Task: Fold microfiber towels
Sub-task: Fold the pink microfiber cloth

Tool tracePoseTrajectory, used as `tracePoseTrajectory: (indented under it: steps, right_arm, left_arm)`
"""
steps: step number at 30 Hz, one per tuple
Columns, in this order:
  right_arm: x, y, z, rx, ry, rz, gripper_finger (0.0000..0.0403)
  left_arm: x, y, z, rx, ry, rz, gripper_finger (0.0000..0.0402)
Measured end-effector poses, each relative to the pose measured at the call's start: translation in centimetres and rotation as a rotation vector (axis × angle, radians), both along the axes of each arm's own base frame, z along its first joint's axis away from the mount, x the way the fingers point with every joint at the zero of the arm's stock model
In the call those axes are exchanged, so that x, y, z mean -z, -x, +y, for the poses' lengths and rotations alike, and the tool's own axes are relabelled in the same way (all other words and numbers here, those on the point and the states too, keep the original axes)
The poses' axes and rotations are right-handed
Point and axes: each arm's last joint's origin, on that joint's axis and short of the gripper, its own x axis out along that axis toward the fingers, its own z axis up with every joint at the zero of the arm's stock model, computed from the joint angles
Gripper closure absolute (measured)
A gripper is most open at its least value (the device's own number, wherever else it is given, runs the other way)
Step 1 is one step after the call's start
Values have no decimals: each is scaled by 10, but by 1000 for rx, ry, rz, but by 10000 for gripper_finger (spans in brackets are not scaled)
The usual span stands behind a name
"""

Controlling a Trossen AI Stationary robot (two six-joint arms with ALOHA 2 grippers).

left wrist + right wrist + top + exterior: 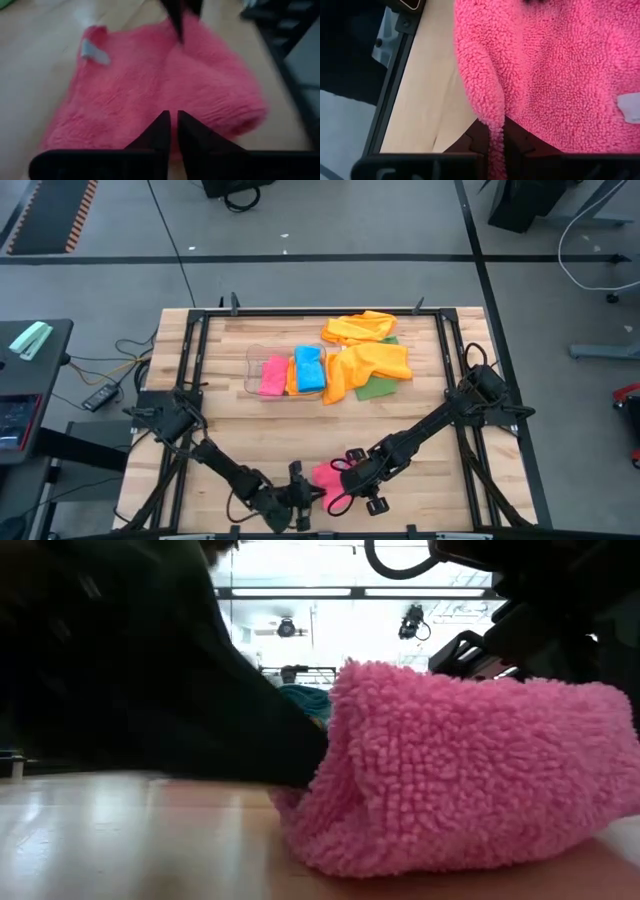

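Pink towel (pixel 327 474) lies bunched at the tabletop's (pixel 420 380) near edge. Right gripper (pixel 491 131): jaws pinching a fold of its edge. Left gripper (pixel 173 131) just beside the towel, jaws nearly pressed together, gripping nothing. Orange towels (pixel 365 358) and clear bin (pixel 252 370) sit side by side, farther back.

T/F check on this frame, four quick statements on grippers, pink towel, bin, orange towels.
1. The right gripper pinches an edge of the pink towel. True.
2. The left gripper stands wide open. False: its fingers are nearly together, just at the towel's edge, gripping nothing visible.
3. The clear bin holds only green towels. False: a pink folded towel and a blue one show in it.
4. Orange towels lie unfolded beside the bin. True.
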Motion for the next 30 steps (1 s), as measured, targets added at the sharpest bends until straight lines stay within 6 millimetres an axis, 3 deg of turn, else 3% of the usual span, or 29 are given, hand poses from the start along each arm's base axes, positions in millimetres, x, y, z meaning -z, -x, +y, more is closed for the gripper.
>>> tracePoseTrajectory:
  steps: [7,12,19,30]
  right_arm:
    - [0,0,1,-3,-16,7,366]
    - [-9,1,1,-25,-56,-7,366]
    - [-28,-1,-8,-27,-89,-56,366]
    - [-28,1,-11,-30,-83,-27,366]
  left_arm:
    - [0,-1,-1,-1,-52,56,300]
    - [0,1,-3,6,-60,62,282]
    - [-1,2,-3,13,-95,67,289]
    - [-9,9,-10,35,-112,53,313]
